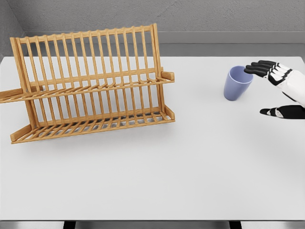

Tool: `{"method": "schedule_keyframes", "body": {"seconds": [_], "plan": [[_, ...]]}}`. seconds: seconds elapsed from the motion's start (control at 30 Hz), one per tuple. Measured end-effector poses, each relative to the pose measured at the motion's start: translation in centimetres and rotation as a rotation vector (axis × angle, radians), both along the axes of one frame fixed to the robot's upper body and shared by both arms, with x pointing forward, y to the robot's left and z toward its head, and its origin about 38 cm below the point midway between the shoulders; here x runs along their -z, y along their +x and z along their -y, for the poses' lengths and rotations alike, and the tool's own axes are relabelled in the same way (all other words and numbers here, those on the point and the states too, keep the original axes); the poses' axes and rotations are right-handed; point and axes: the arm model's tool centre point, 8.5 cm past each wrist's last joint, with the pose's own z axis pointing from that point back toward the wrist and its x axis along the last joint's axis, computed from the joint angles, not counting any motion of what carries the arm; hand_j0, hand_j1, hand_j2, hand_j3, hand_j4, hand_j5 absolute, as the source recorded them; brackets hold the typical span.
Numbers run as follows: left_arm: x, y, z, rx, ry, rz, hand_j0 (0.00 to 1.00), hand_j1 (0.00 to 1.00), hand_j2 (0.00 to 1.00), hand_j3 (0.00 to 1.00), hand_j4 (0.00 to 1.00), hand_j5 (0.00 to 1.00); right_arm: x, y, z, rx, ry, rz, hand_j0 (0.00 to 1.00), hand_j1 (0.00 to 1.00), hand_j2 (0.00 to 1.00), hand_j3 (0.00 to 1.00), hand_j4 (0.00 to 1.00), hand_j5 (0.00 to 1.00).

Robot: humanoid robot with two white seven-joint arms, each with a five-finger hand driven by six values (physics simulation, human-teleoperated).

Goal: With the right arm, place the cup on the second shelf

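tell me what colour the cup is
Pale blue-lavender cup, seen in the head view.

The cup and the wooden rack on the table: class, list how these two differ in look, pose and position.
The cup is pale blue and solid-walled; the rack is light brown wood made of open slats. The cup is small and single; the rack is far larger, with two tiers. The cup stands on the right beside the right hand, whose fingers are spread near its rim; the rack sits on the left, away from it. Both rest on the white table.

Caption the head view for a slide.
Open right hand beside upright blue cup, wooden two-tier rack across the white table.
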Motion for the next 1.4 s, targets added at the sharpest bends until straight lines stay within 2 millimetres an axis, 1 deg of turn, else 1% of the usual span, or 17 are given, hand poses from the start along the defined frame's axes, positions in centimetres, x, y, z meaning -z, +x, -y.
{"method": "schedule_keyframes", "body": {"seconds": [0.1, 0.23, 0.3, 0.4, 0.47, 0.5, 0.6, 0.67, 0.7, 0.77, 0.8, 0.9, 0.97, 1.07, 1.17, 1.37, 1.4], "plan": [[0.0, 0.0, 0.0, 0.000, 0.000, 0.000, 1.00, 1.00, 1.00, 1.00, 1.00, 1.00, -0.3, 0.1, 0.1, 0.004, 0.003, 0.007, 1.00, 1.00, 1.00, 1.00, 1.00, 1.00], [0.0, 0.0, 0.0, -0.001, 0.000, 0.000, 1.00, 1.00, 1.00, 1.00, 1.00, 1.00, -1.8, 1.8, 1.8, 0.077, -0.007, 0.037, 1.00, 1.00, 1.00, 1.00, 1.00, 1.00], [0.0, 0.0, 0.0, 0.000, 0.000, 0.000, 1.00, 1.00, 1.00, 1.00, 1.00, 1.00, -3.4, 3.1, 2.2, 0.101, -0.091, 0.018, 1.00, 1.00, 1.00, 1.00, 1.00, 1.00], [0.0, 0.0, 0.0, 0.000, 0.000, 0.000, 1.00, 1.00, 1.00, 1.00, 1.00, 1.00, -4.4, 4.4, 2.9, 0.114, -0.224, -0.064, 1.00, 1.00, 1.00, 1.00, 1.00, 1.00], [0.0, 0.0, 0.0, -0.001, 0.000, 0.000, 1.00, 1.00, 1.00, 1.00, 1.00, 1.00, -5.0, 5.3, 3.3, 0.126, -0.255, -0.088, 1.00, 1.00, 1.00, 1.00, 1.00, 1.00], [0.0, 0.0, 0.0, 0.000, 0.000, 0.000, 1.00, 1.00, 1.00, 1.00, 1.00, 1.00, -5.5, 5.9, 3.2, 0.128, -0.261, -0.086, 1.00, 1.00, 1.00, 1.00, 1.00, 1.00], [0.0, 0.0, 0.0, 0.000, 0.000, 0.000, 1.00, 1.00, 1.00, 1.00, 1.00, 1.00, -5.2, 7.2, 2.9, 0.121, -0.279, -0.123, 1.00, 1.00, 1.00, 1.00, 1.00, 1.00], [0.0, 0.0, 0.0, -0.001, 0.000, 0.000, 1.00, 1.00, 1.00, 1.00, 1.00, 1.00, -7.3, 8.5, 2.3, 0.125, -0.286, -0.107, 1.00, 1.00, 1.00, 1.00, 1.00, 1.00], [0.0, 0.0, 0.0, 0.000, 0.000, 0.000, 1.00, 1.00, 1.00, 1.00, 1.00, 1.00, -7.5, 9.2, 1.9, 0.125, -0.284, -0.115, 1.00, 1.00, 1.00, 1.00, 1.00, 1.00], [0.0, 0.0, 0.0, 0.000, 0.000, 0.000, 1.00, 1.00, 1.00, 1.00, 1.00, 1.00, -6.4, 10.4, 1.6, 0.128, -0.281, -0.164, 1.00, 1.00, 1.00, 1.00, 1.00, 1.00], [0.0, 0.0, 0.0, -0.001, 0.000, 0.000, 1.00, 1.00, 1.00, 1.00, 1.00, 1.00, -7.0, 11.1, 1.4, 0.132, -0.276, -0.159, 1.00, 1.00, 1.00, 1.00, 1.00, 1.00], [0.0, 0.0, 0.0, 0.000, 0.000, 0.000, 1.00, 1.00, 1.00, 1.00, 1.00, 1.00, -4.8, 12.4, 1.1, 0.138, -0.275, -0.223, 1.00, 1.00, 1.00, 1.00, 1.00, 1.00], [0.0, 0.0, 0.0, 0.000, 0.000, 0.000, 1.00, 1.00, 1.00, 1.00, 1.00, 1.00, -4.1, 13.0, 1.2, 0.152, -0.281, -0.243, 1.00, 1.00, 1.00, 1.00, 1.00, 1.00], [0.0, 0.0, 0.0, 0.000, 0.000, 0.000, 1.00, 1.00, 1.00, 1.00, 1.00, 1.00, -2.5, 13.6, 1.5, 0.169, -0.283, -0.283, 1.00, 1.00, 1.00, 1.00, 1.00, 1.00], [0.0, 0.0, 0.0, 0.000, 0.000, 0.000, 1.00, 1.00, 1.00, 1.00, 1.00, 1.00, -1.8, 13.8, 1.5, 0.175, -0.297, -0.297, 1.00, 1.00, 1.00, 1.00, 1.00, 1.00], [0.0, 0.0, 0.0, 0.000, 0.000, 0.000, 1.00, 1.00, 1.00, 1.00, 1.00, 1.00, 0.2, 14.3, 0.2, 0.159, -0.348, -0.323, 1.00, 1.00, 1.00, 1.00, 1.00, 1.00], [0.0, 0.0, 0.0, 0.000, 0.000, 0.000, 1.00, 1.00, 1.00, 1.00, 1.00, 1.00, -0.7, 14.6, -0.1, 0.158, -0.353, -0.302, 1.00, 1.00, 1.00, 1.00, 1.00, 1.00]]}}
